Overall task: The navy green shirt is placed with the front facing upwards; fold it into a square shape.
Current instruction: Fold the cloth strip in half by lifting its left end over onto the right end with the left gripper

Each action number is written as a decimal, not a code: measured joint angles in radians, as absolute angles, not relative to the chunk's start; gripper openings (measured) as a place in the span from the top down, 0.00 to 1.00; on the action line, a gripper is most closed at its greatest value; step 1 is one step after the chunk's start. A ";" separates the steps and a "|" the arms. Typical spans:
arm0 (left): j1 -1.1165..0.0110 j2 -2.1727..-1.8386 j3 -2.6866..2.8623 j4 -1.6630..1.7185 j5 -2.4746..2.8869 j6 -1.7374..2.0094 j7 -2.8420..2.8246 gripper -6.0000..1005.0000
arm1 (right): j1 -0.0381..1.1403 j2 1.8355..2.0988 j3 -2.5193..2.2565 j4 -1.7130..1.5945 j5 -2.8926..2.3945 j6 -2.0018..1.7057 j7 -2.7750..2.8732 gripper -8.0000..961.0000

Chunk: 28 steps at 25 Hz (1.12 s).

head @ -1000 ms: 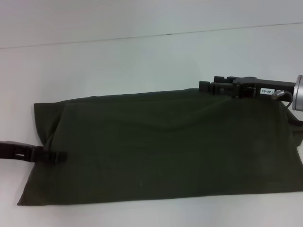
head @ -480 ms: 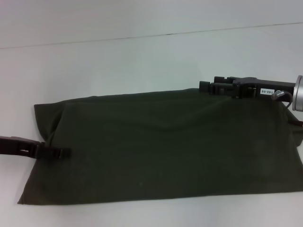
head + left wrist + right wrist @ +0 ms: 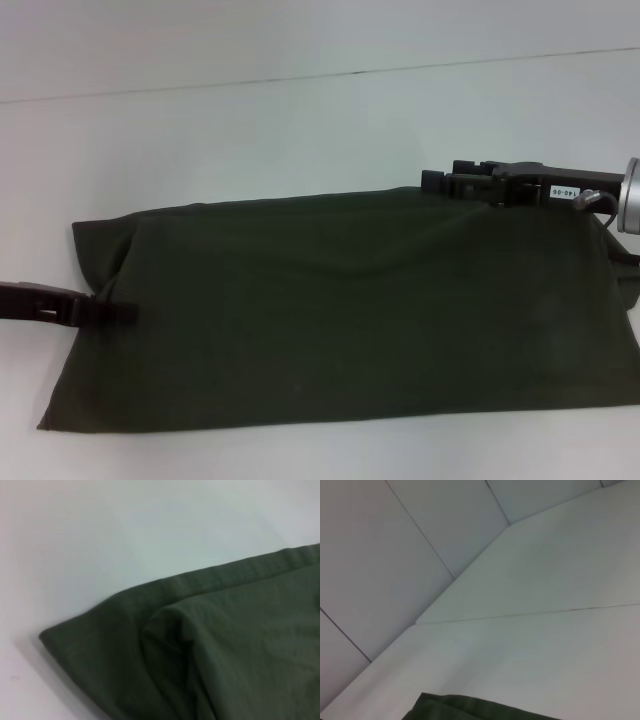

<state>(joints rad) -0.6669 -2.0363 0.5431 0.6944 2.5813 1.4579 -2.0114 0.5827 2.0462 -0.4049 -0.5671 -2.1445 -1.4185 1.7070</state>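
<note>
Navy green shirt (image 3: pixel 340 310) lies folded on white table (image 3: pixel 250 130); left hand (image 3: pixel 120 313) closing at its left edge, right hand (image 3: pixel 440 183) state indeterminate at far edge

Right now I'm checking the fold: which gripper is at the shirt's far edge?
The right gripper, at the navy green shirt's far edge. The left gripper lies low over its left end instead.

The navy green shirt (image 3: pixel 340 310) in front of me is a plain dark olive green, with no print showing on its upper face. The table (image 3: pixel 250 130) under it is white. My left gripper (image 3: pixel 115 313) and right gripper (image 3: pixel 440 183) are black.
</note>
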 joint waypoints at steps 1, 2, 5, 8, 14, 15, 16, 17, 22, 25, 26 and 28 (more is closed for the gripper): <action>-0.667 -2.036 0.543 0.694 2.581 1.457 -2.012 0.36 | 0.583 2.046 -0.405 -0.567 -2.144 -1.419 1.707 0.05; -0.668 -2.036 0.543 0.694 2.581 1.457 -2.013 0.40 | 0.583 2.046 -0.405 -0.567 -2.145 -1.419 1.707 0.05; -0.668 -2.035 0.544 0.694 2.582 1.452 -2.014 0.52 | 0.583 2.046 -0.405 -0.567 -2.145 -1.419 1.706 0.05; -0.667 -2.034 0.547 0.693 2.585 1.445 -2.014 0.65 | 0.581 2.046 -0.405 -0.567 -2.144 -1.419 1.706 0.05; -0.667 -2.035 0.549 0.693 2.584 1.445 -2.010 0.84 | 0.581 2.047 -0.405 -0.567 -2.145 -1.419 1.706 0.05; -0.667 -2.036 0.549 0.693 2.584 1.445 -2.009 0.85 | 0.581 2.047 -0.405 -0.567 -2.145 -1.419 1.705 0.05; -0.667 -2.036 0.549 0.693 2.584 1.446 -2.008 0.86 | 0.581 2.047 -0.405 -0.567 -2.145 -1.419 1.705 0.05; -0.668 -2.037 0.549 0.693 2.584 1.446 -2.008 0.88 | 0.581 2.047 -0.405 -0.567 -2.144 -1.419 1.704 0.05; -0.669 -2.039 0.549 0.695 2.583 1.449 -2.007 0.95 | 0.581 2.048 -0.406 -0.566 -2.145 -1.419 1.703 0.05; -0.672 -2.041 0.545 0.703 2.578 1.457 -2.010 0.96 | 0.581 2.048 -0.408 -0.562 -2.145 -1.416 1.703 0.05; -0.673 -2.041 0.545 0.705 2.571 1.462 -2.011 0.96 | 0.580 2.048 -0.408 -0.561 -2.145 -1.415 1.703 0.05; -0.674 -2.041 0.544 0.712 2.546 1.479 -2.011 0.96 | 0.577 2.048 -0.408 -0.560 -2.145 -1.411 1.703 0.05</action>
